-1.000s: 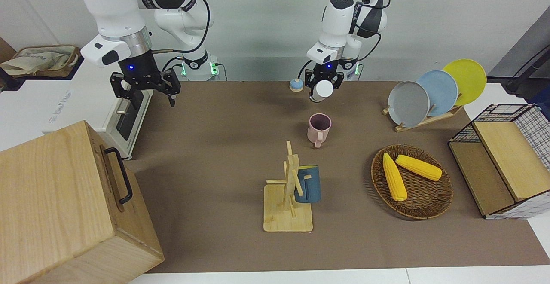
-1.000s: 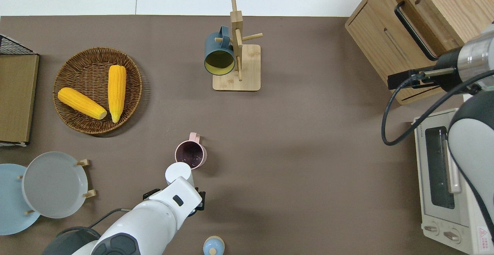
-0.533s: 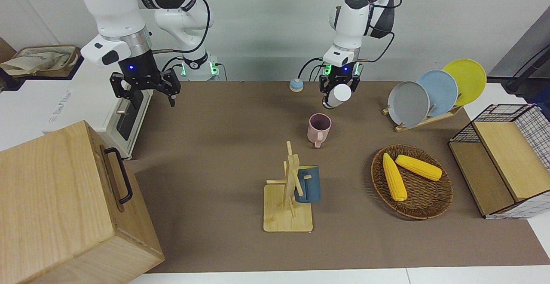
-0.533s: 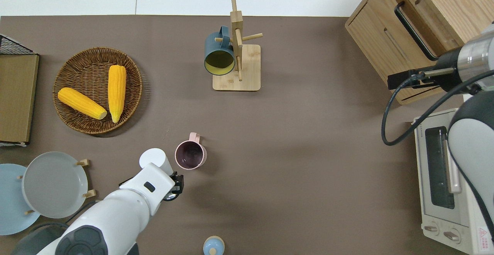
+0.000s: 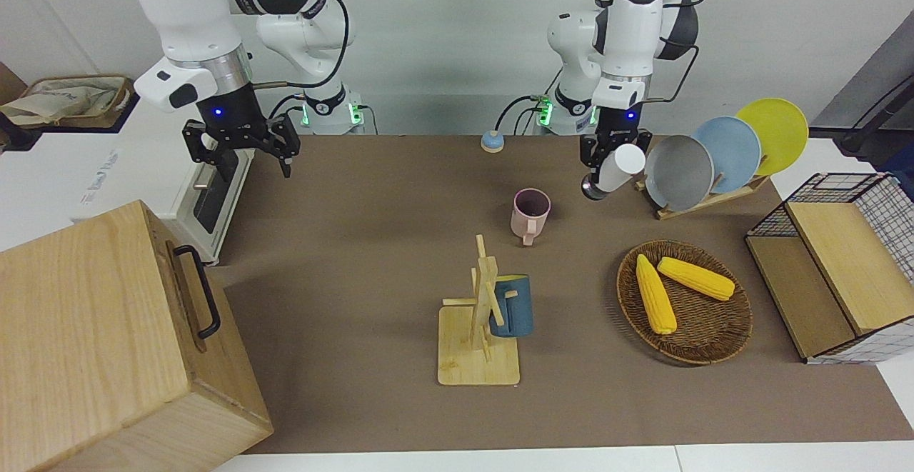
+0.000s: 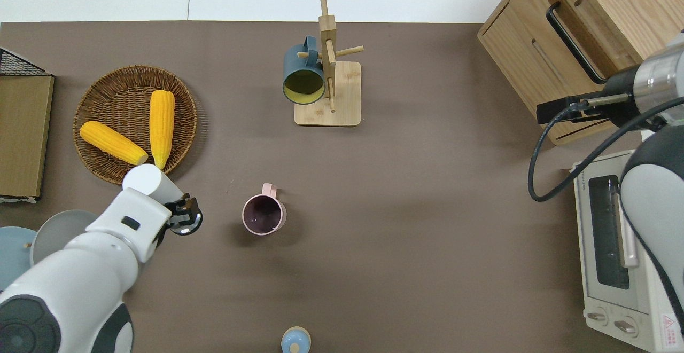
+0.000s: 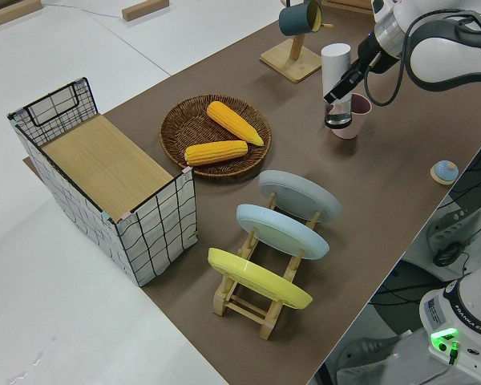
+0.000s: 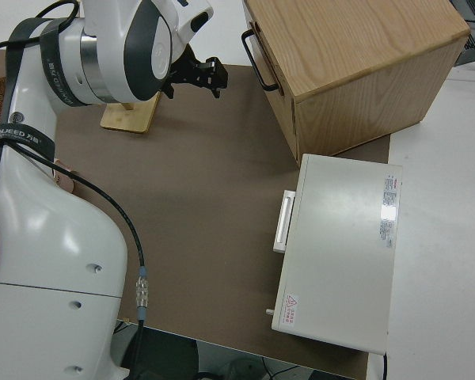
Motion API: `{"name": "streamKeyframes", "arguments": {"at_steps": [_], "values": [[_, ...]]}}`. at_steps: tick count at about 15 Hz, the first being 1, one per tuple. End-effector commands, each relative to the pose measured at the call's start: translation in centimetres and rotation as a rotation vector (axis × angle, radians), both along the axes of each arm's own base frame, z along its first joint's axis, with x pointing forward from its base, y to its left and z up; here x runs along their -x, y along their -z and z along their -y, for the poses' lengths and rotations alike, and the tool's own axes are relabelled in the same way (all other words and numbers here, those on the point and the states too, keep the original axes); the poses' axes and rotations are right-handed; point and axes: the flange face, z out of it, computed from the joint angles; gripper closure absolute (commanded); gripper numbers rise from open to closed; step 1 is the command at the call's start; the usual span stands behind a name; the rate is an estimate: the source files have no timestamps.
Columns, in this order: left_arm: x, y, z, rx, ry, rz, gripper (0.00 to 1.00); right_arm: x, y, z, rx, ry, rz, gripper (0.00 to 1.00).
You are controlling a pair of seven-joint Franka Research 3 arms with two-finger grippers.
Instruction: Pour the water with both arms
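My left gripper [image 5: 613, 149] is shut on a white bottle [image 5: 614, 172] with a silvery lower end. It holds the bottle tilted in the air over the table, between the pink mug [image 5: 531, 211] and the plate rack [image 5: 721, 154]. In the overhead view the bottle [image 6: 147, 179] and left gripper [image 6: 180, 215] are beside the pink mug [image 6: 263, 215], toward the left arm's end. A small blue cap [image 5: 491, 142] lies on the table nearer to the robots than the mug. The right gripper [image 5: 241, 147] is parked, open.
A wooden mug tree [image 5: 480, 315] carries a dark blue mug [image 5: 511, 306]. A wicker basket [image 5: 707, 329] holds two corn cobs. A wire-sided wooden shelf [image 5: 835, 265] stands at the left arm's end. A wooden box [image 5: 107, 343] and a toaster oven [image 6: 614, 246] stand at the right arm's end.
The left arm has swung the bottle away from above the pink mug toward the plate rack and basket. The right arm has not moved.
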Motion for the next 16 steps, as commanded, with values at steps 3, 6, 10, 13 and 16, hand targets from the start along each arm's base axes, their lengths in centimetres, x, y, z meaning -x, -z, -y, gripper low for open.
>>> {"name": "streamKeyframes", "arguments": {"at_steps": [3,6,10,13,16], "values": [[-8.0,-10.0,-4.0,-0.022,-0.04,0.186,1.0,0.2,-0.4,0.3,-0.006,-0.017,0.01,0.007],[-10.8,-14.4,-7.1,-0.034,-0.051,0.263,1.0,0.2,-0.4,0.4,-0.008,-0.017,0.01,0.007],[-12.0,-16.0,-11.0,-0.059,-0.065,0.292,1.0,0.2,-0.4,0.4,-0.006,-0.017,0.01,0.007],[-12.8,-17.6,-17.4,-0.112,-0.071,0.317,1.0,0.2,-0.3,0.4,-0.006,-0.017,0.009,0.007],[-13.5,-18.6,-22.4,-0.121,-0.053,0.334,1.0,0.2,-0.4,0.4,-0.006,-0.017,0.01,0.007]]}}
